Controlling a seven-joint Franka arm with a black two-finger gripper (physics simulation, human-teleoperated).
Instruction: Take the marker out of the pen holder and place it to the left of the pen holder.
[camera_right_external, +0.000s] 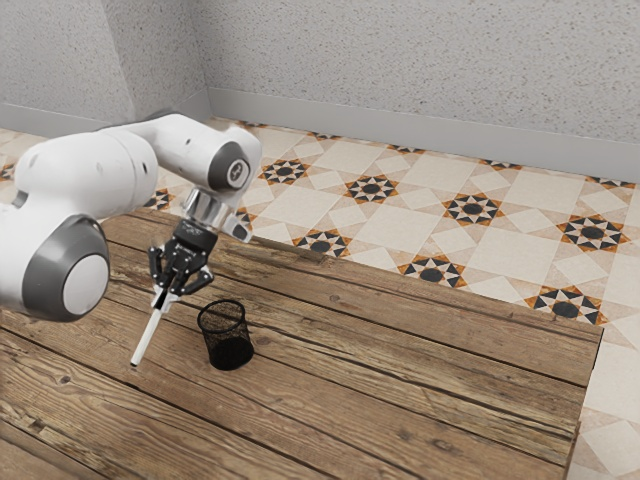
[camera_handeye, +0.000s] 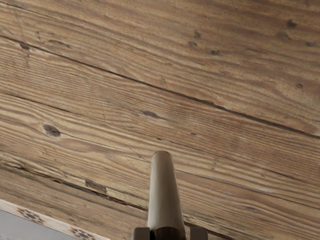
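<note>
In the exterior view my black gripper (camera_right_external: 164, 292) is shut on the white marker (camera_right_external: 148, 335), which slants down from the fingers to a dark lower tip. The black mesh pen holder (camera_right_external: 227, 336) stands upright on the table, on the exterior view's right of the marker and apart from it. In the wrist view the marker (camera_handeye: 164, 195) extends out from between the two dark fingertips of the gripper (camera_handeye: 170, 234). Whether the marker's lower tip touches the table I cannot tell.
The wooden plank table (camera_right_external: 400, 360) stretches toward the exterior view's right, where its edge meets the patterned tile floor (camera_right_external: 500, 250). A grey wall (camera_right_external: 420, 70) stands behind. Bare planks (camera_handeye: 150, 75) lie under my hand in the wrist view.
</note>
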